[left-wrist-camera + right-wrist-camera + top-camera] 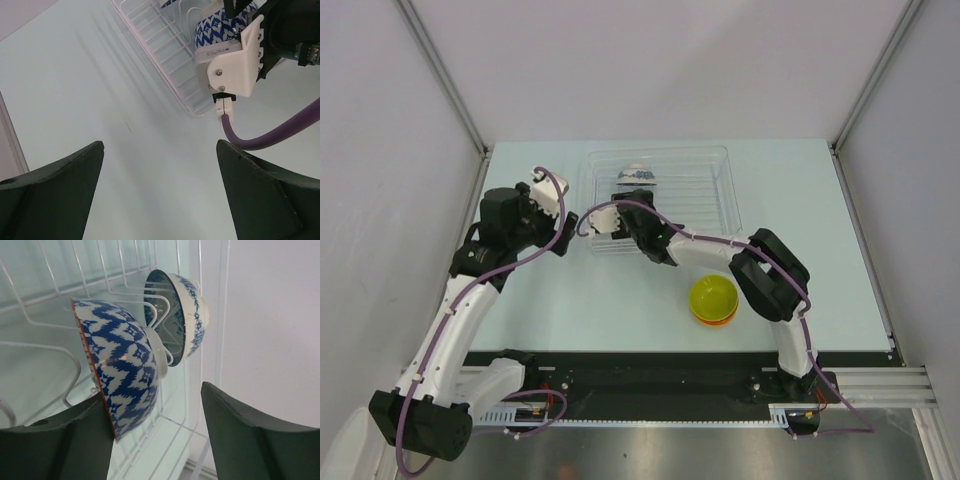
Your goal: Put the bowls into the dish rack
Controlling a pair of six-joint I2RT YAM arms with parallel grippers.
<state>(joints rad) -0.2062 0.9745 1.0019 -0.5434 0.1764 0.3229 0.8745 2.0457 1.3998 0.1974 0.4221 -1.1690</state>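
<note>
The clear dish rack (705, 190) stands at the back centre of the table. One white bowl with blue flowers (638, 176) stands on edge among its prongs at the far side. In the right wrist view a second, blue-zigzag bowl (125, 375) stands on edge between the prongs (60, 347), in front of the first (187, 315). My right gripper (152, 395) is open at the rack's near left corner (608, 222), with this bowl's rim by its left finger. My left gripper (563, 222) is open and empty over bare table (160, 145). The yellow-green bowl (714, 295) sits stacked on the orange one (718, 320); the red bowl is hidden.
The bowl stack stands near the front of the table, right of centre, beside the right arm's elbow (770, 270). The left wrist view shows the rack's corner (192, 107), the right wrist's white mount (235, 62) and its purple cable (270, 137). Grey walls close in left, right and behind.
</note>
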